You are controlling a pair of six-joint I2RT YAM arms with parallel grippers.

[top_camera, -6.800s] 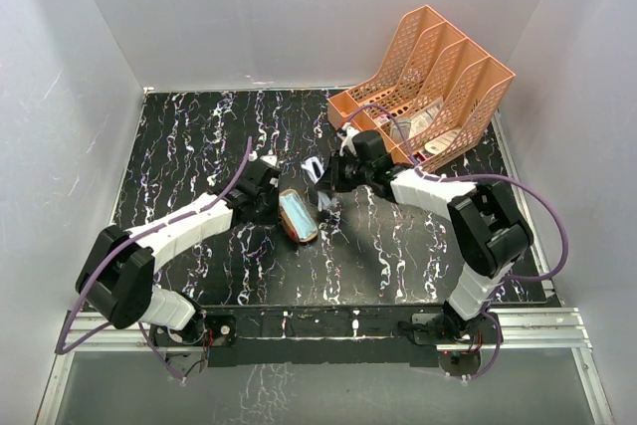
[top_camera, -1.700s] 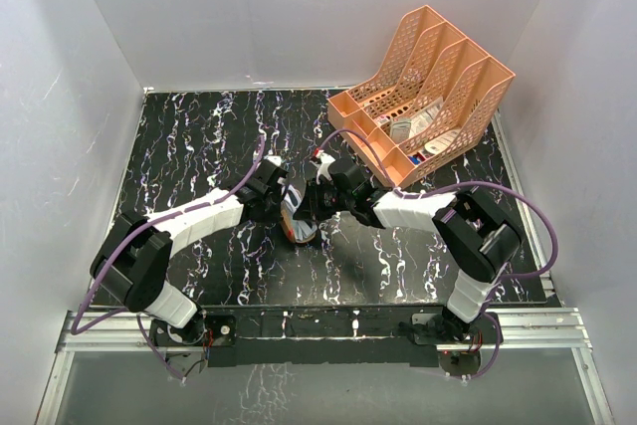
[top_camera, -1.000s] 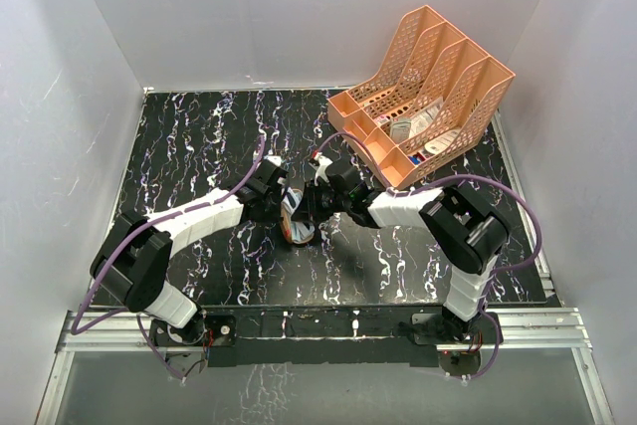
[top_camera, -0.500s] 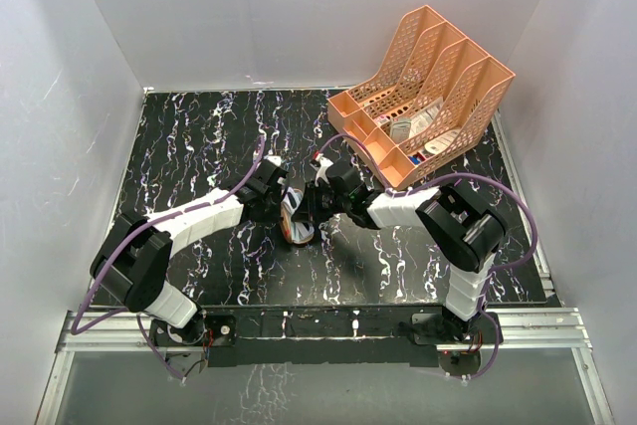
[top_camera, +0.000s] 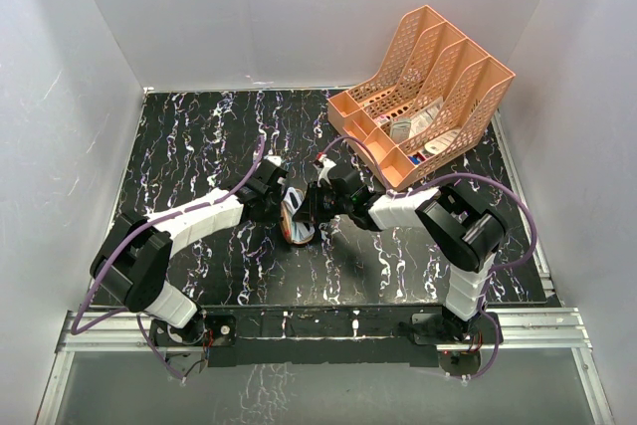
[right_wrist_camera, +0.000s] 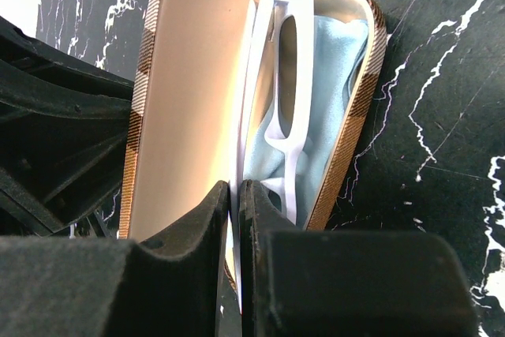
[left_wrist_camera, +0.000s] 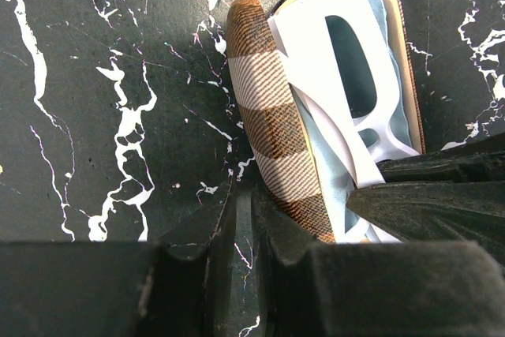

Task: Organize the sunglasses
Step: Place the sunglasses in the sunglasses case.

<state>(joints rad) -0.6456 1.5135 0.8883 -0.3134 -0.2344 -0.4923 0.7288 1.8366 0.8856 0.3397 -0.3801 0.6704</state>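
The sunglasses (left_wrist_camera: 312, 61) were seen lying inside the open brown plaid case (left_wrist_camera: 268, 116), on the light blue cloth (right_wrist_camera: 339, 76), at mid worktop (left_wrist_camera: 95, 76) between the two arms. The right tool (right_wrist_camera: 235, 219) was pinched together on a thin white temple of the frame, apparently so the glasses could be steered flat into the tray half. The left tool (left_wrist_camera: 245, 234) was drawn together with nothing between its fingers and set against the plaid outer side of the case. It was judged to be a brace, so the case would not be pushed along. The lid was stood open. Seating was judged nearly done, with release and lid closing not yet done. The orange file rack (top_camera: 438, 67) was noted well apart at back right.
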